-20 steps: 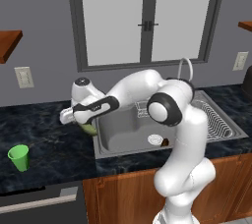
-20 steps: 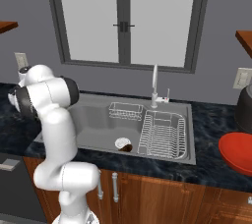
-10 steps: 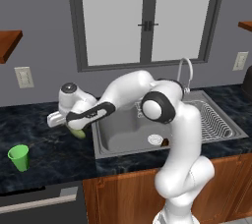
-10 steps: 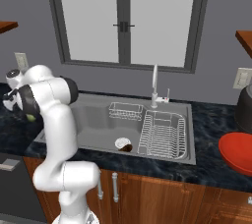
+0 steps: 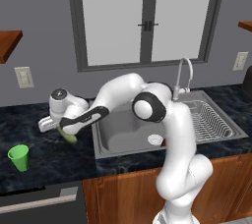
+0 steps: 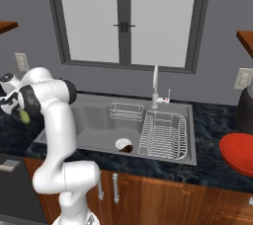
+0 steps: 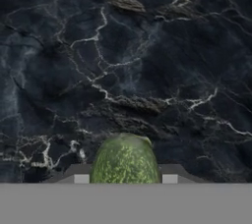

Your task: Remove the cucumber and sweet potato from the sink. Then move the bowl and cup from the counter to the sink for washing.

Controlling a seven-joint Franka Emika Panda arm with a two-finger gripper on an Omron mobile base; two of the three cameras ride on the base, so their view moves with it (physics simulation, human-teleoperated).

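Left base view has the arm stretched out to the left of the sink (image 5: 123, 134), its claw (image 5: 63, 128) clamped on the cucumber (image 5: 68, 136) and held low over the dark marble desk (image 5: 54, 159) — likely so the vegetable can be set down clear of the basin. Hand view shows the cucumber's mottled green end between the two tips, just above the stone. The green cup (image 5: 18, 157) waits further left on the desk; the red bowl (image 6: 238, 153) sits right of the sink. The sweet potato (image 6: 128, 148) looks to lie beside the drain. No writing or brand is legible anywhere.
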